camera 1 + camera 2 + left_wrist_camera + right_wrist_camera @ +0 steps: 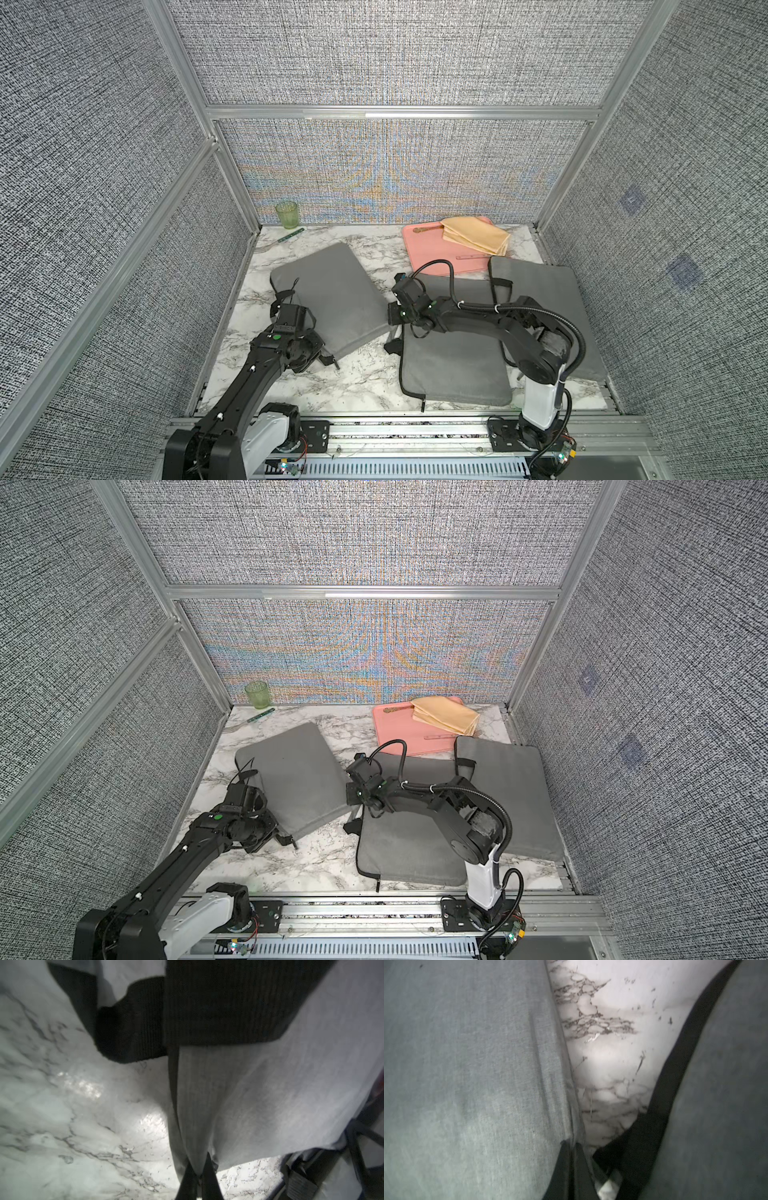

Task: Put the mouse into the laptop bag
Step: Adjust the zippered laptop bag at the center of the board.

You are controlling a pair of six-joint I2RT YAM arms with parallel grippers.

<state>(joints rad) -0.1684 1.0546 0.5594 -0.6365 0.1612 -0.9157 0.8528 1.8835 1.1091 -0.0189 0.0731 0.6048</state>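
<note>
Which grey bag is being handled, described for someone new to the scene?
On the marble table, find the green cup at the back wall; the laptop bag lies askew before it. Unlike the middle grey bag and the grey bag along the side wall, it has the left end effector and right end effector shut on its near corners.

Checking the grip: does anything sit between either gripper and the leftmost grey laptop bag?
Nothing visible: left gripper and right gripper are each shut on the near edge of the laptop bag. No mouse shows in any view.
</note>
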